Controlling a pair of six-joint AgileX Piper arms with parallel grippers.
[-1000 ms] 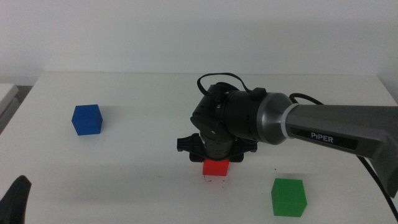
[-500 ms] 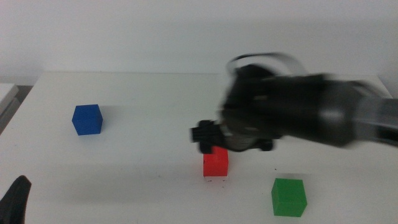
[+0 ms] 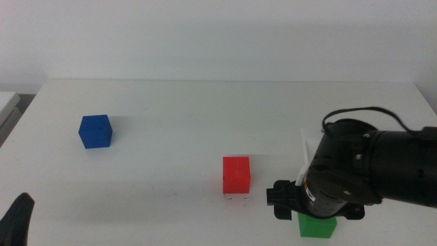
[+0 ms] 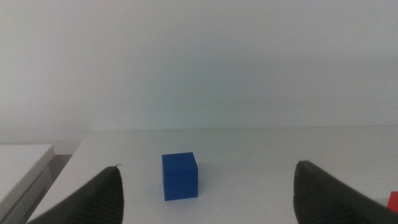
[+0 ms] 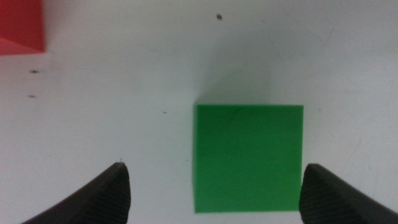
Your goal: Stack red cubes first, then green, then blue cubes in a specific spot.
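Right gripper above green cube, jaws spread wide, empty; red cube apart on table.

No legible txt, labels, brands or nos. on any obj. in any current view

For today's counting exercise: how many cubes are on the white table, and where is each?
3. The blue cube sits far left, the red cube near the middle, the green cube at front right, partly hidden under the right gripper. None stacked.
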